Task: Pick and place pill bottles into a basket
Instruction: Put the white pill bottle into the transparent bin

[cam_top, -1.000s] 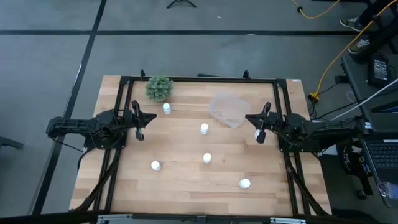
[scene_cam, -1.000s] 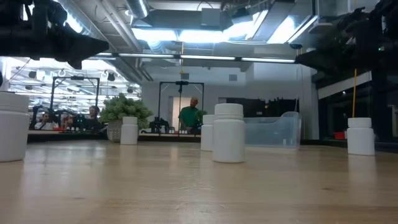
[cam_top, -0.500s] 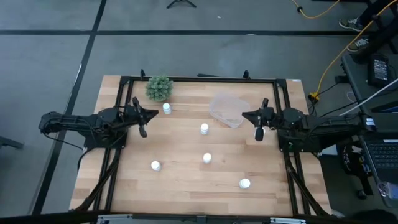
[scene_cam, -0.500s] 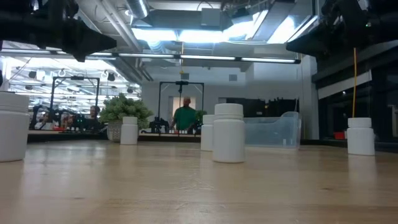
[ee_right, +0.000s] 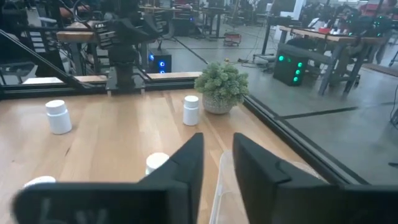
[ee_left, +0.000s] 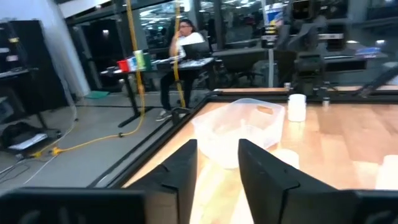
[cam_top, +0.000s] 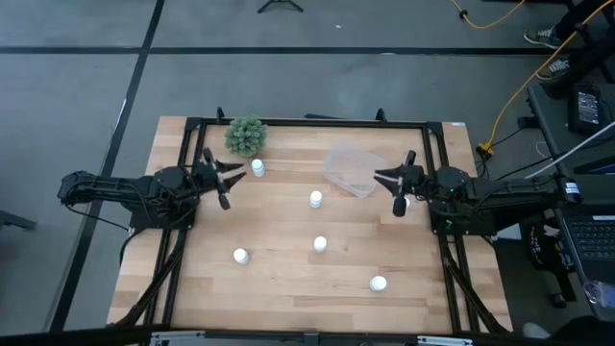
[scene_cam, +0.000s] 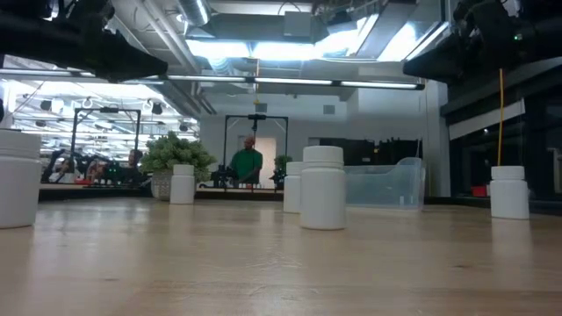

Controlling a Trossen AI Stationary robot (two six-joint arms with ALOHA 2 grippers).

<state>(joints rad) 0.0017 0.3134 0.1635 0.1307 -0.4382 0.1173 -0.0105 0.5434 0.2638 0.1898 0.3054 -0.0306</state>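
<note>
Landmark: the clear basket (cam_top: 351, 169) sits on the wooden table (cam_top: 288, 279), toward its far right part.
Left gripper (cam_top: 222, 177): well to the left of the basket, raised above the table, fingers spread with a gap between them, holding nothing.
Right gripper (cam_top: 395, 184): just right of the basket, raised above the table, fingers spread apart, holding nothing.
Bottles: one bottle (cam_top: 258, 167) stands well left of the basket, beside the plant (cam_top: 246, 136); a second (cam_top: 315, 199) just in front of the basket's left corner; a third (cam_top: 320, 244) farther forward of the basket; a fourth (cam_top: 240, 256) forward and well to its left; a fifth (cam_top: 379, 284) forward of it near the table's front edge.
Basket contents: no bottle shows inside it.
Background: a person (scene_cam: 247, 163) stands in the room beyond the table.
</note>
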